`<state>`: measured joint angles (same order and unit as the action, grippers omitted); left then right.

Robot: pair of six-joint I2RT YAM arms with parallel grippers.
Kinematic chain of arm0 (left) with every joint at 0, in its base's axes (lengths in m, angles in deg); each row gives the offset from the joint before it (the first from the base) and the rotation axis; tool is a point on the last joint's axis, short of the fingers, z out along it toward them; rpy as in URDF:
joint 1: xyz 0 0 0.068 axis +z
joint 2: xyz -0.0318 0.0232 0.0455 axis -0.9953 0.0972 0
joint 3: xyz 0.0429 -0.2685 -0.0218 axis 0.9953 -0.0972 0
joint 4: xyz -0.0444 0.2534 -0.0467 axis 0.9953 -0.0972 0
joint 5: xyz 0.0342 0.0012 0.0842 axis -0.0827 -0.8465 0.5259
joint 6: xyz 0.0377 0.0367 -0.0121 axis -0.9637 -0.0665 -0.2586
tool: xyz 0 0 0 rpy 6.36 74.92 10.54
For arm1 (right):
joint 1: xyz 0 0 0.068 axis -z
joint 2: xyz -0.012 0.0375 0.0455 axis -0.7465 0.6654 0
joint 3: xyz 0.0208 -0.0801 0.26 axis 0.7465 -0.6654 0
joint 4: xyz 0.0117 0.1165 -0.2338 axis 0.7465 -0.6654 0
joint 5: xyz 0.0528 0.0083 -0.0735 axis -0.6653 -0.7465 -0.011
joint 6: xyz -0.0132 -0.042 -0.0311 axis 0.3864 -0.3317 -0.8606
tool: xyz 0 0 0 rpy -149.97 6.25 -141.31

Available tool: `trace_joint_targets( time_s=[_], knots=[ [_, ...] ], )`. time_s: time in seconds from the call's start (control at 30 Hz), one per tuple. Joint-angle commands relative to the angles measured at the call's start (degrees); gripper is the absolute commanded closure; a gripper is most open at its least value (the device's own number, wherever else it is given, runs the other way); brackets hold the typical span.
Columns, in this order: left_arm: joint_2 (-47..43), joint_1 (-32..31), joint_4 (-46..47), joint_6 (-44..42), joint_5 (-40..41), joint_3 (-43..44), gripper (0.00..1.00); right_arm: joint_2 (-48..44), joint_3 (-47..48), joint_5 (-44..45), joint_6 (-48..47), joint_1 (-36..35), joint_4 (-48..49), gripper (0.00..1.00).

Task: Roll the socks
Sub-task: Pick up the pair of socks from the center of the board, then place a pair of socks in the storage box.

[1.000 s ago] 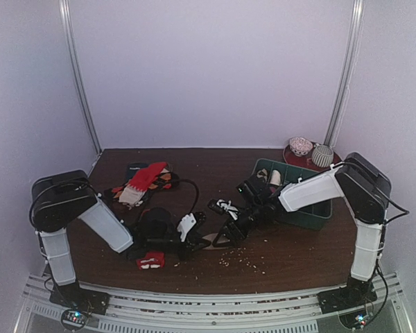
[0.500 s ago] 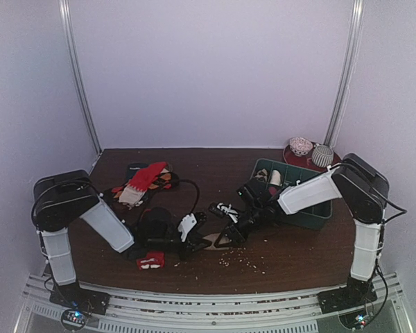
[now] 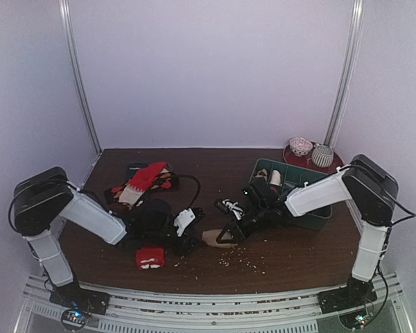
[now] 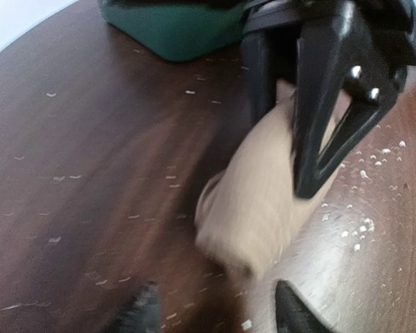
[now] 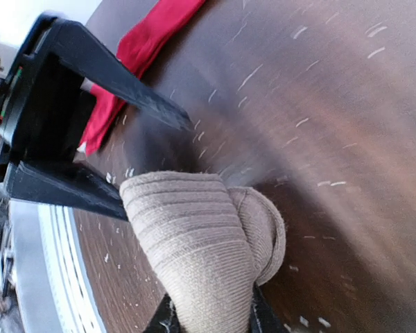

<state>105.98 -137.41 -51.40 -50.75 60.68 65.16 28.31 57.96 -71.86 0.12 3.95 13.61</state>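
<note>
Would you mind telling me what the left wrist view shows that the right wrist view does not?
Only the left wrist view shows the green bin. Only the right wrist view shows the red sock lying on the table. Both show the rolled tan sock clamped in the right gripper, the open left gripper facing it, and pale flecks on the table.

The overhead view is lit evenly and softly — the pale walls (image 3: 215, 69) are given a faint violet cast, and only weak shadows are thrown on the dark desk (image 3: 298, 267). The left wrist view is smeared by motion blur, so the tan sock (image 4: 263, 208) is rendered soft-edged — in the right wrist view its ribbing is kept sharp, while the desk beyond is streaked and a dull sheen is seen on the wood.
</note>
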Motion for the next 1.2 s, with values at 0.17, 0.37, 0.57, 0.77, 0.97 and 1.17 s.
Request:
trace_joint_targets(
  time_s=[0.17,0.37,0.57,0.77,0.97,1.17],
  knots=[
    [-19.49,2.19,-13.31,-2.49,18.3,3.05,0.02,-18.0,-1.28,20.81,13.17,3.99,-1.47,1.0],
    [-23.66,3.59,-11.64,0.35,24.56,4.12,0.02,-26.02,-2.38,39.12,18.38,11.31,-7.66,1.0],
    [-25.29,4.76,-9.78,1.62,21.64,4.74,0.02,-29.71,-3.99,51.27,23.28,17.59,-11.89,1.0],
    [-24.58,4.92,-8.36,2.81,15.99,4.78,0.02,-28.95,-3.57,55.48,29.61,18.69,-11.45,1.0],
    [-23.86,4.89,-9.08,2.94,14.1,4.68,0.02,-27.34,0.81,62.88,35.74,18.67,-16.12,1.0],
    [-24.51,4.91,-9.65,3.7,12.6,4.77,0.02,-23.63,1.45,63.46,38.61,18.73,-14.32,1.0]
  ],
)
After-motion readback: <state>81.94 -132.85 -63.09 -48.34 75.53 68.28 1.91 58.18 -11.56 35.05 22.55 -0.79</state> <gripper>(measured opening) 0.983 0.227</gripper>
